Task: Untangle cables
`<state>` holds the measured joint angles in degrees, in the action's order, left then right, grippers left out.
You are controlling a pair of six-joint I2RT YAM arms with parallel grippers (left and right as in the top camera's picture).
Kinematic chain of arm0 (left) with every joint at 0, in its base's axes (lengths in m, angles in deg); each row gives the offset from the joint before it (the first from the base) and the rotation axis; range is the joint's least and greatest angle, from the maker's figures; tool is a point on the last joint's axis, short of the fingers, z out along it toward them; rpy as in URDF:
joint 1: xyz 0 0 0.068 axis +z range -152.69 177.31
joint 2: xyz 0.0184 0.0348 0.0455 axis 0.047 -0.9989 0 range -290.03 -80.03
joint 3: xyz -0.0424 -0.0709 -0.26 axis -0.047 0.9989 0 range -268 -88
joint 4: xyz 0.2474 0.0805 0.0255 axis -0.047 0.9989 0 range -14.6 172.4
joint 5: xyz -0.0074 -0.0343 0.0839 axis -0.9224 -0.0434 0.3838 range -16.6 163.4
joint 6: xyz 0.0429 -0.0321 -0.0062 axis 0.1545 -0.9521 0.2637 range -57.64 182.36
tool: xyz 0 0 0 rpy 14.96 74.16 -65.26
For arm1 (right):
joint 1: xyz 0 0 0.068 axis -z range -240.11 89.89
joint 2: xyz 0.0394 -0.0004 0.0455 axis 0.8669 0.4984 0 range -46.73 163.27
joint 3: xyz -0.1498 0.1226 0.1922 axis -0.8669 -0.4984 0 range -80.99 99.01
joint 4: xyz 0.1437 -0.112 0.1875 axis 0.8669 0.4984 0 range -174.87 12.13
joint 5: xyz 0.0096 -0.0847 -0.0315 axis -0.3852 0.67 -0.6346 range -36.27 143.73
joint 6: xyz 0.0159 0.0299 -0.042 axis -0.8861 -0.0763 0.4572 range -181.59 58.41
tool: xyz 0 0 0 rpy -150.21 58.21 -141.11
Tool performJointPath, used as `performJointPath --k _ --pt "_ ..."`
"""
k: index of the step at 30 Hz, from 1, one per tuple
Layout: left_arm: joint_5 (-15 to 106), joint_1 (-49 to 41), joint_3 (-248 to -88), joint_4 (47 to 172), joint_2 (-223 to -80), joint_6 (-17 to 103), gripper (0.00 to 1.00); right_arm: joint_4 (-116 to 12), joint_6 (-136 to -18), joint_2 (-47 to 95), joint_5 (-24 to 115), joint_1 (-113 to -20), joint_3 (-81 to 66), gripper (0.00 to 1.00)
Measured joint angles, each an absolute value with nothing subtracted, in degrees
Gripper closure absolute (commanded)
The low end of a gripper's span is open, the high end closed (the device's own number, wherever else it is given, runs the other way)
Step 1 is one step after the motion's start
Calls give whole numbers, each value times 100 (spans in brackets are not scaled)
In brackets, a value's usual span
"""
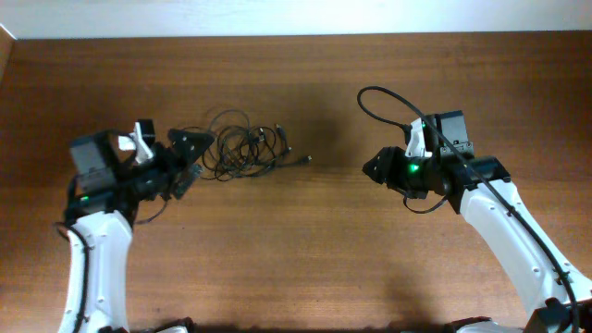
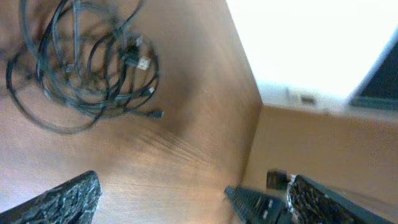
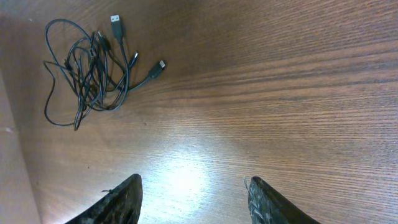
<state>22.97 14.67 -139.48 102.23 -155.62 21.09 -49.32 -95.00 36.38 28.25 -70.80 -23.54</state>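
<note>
On the counter point(image 1: 305, 240), cables point(image 1: 242, 148) lie bunched beside the left end effector point(image 1: 190, 159), its jaws apart. Only the right wrist view shows their plugs point(image 3: 116, 20) sharply; the right end effector point(image 3: 193, 180) gapes empty.

No legible writing in any view.
The plug ends of the cables point(image 3: 93, 71) and the wooden table point(image 1: 305, 259) show no lettering that can be made out; a small pale plate point(image 2: 303, 98) on the far wall is too blurred to read.

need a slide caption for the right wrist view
Open right pincer hovers empty above the wooden table, facing a tangled bundle of thin black cables with loose plug ends.
</note>
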Motion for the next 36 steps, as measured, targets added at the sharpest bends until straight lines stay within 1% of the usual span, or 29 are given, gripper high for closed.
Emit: performJointPath --k 1,4,5,6,7,8,9,11,12,13,14,15,21,23,24,25,27,29,33,36 --pt "2811 1164 -13948 10210 -15553 1453 6 -4932 -9498 3638 2828 -7080 -2354 45" --pt "4102 189 -13944 10203 -15709 -525 11 -4930 -9498 3638 2830 -7080 -2354 45" --pt "4303 10 -13941 10188 -15820 -962 20 -4910 -9500 3638 2828 -7080 -2354 45" --pt "4638 -222 -13941 10129 -16080 -1646 33 -4880 -9500 3638 2830 -7080 -2356 45" --pt "4854 -301 -13941 10092 -16272 -1994 40 -4856 -9498 3636 2834 -7080 -2356 45" --pt "5108 -334 -13939 10008 -16493 -2352 42 -4772 -9500 3638 2843 -7080 -2356 45" --pt "5309 -334 -13935 9860 -16696 -2623 41 -4722 -9496 3638 2843 -7080 -2356 45" --pt "5545 -331 -13924 9650 -17013 -2842 43 -4700 -9483 3638 2843 -7080 -2358 45" --pt "5613 -331 -13922 9534 -17147 -2914 49 -4711 -9478 3638 2843 -7080 -2358 45" --pt "5700 -331 -13920 9506 -17365 -2991 65 -4718 -9478 3638 2843 -7080 -2358 45" --pt "5746 -334 -13920 9501 -17505 -3039 90 -4722 -9476 3638 2843 -7080 -2358 45" --pt "5777 -349 -13920 9493 -17632 -3065 100 -4720 -9478 3638 2843 -7080 -2358 45" --pt "5650 -423 -13917 9436 -17888 -2956 100 -4720 -9476 3638 2843 -7080 -2358 45" --pt "5490 -423 -13898 9125 -17794 -2422 100 -4742 -9476 3638 2769 -7080 -2358 45" --pt "5230 -423 -13898 8806 -17485 -1596 100 -4858 -9476 3638 2513 -7083 -2358 43" --pt "5108 -423 -13898 8750 -17322 -1294 100 -4917 -9474 3636 2399 -7083 -2358 39" --pt "4456 -423 -13898 8704 -16618 -18 100 -5398 -9478 3653 2222 -7199 -2385 36" --pt "3995 -423 -13900 8671 -16010 596 100 -5935 -9596 3760 2065 -7496 -2396 34" --pt "3403 -423 -13909 8666 -14974 1182 100 -7459 -10455 4484 1501 -8023 -2404 32" --pt "3219 -423 -13911 8688 -14550 1269 100 -8381 -11109 4879 1048 -8103 -2426 31"
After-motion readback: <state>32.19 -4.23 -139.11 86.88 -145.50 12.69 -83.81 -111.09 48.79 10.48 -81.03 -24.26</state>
